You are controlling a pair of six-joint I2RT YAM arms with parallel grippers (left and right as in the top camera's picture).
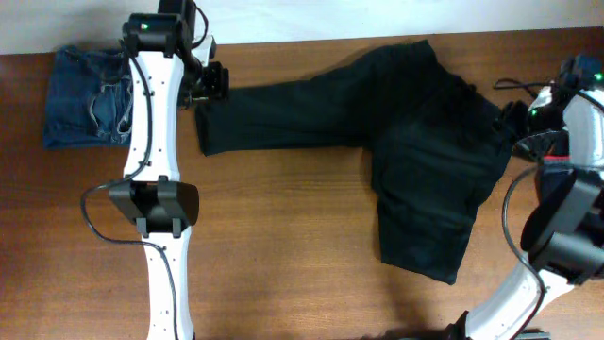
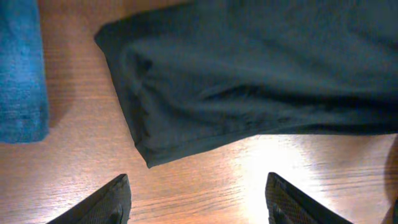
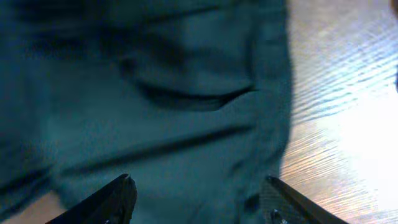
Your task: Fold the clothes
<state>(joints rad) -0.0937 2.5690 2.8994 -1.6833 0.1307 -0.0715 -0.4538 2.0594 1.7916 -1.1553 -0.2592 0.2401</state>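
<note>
Black trousers (image 1: 415, 142) lie spread on the wooden table, one leg stretched left and the other bent toward the front. My left gripper (image 1: 213, 83) hovers by that leg's hem; in the left wrist view the left gripper (image 2: 198, 177) is open over bare wood, with the hem corner (image 2: 149, 160) just ahead of the fingertips. My right gripper (image 1: 514, 118) is at the waist end on the right. In the right wrist view the right gripper (image 3: 199, 178) stands open above the black fabric (image 3: 155, 106), with nothing pinched between its fingers.
Folded blue jeans (image 1: 87, 99) lie at the table's far left, also showing as the jeans (image 2: 22, 74) in the left wrist view. A dark item with a reddish band (image 1: 555, 159) sits under the right arm. The table's back edge (image 1: 311, 40) runs close behind the trousers.
</note>
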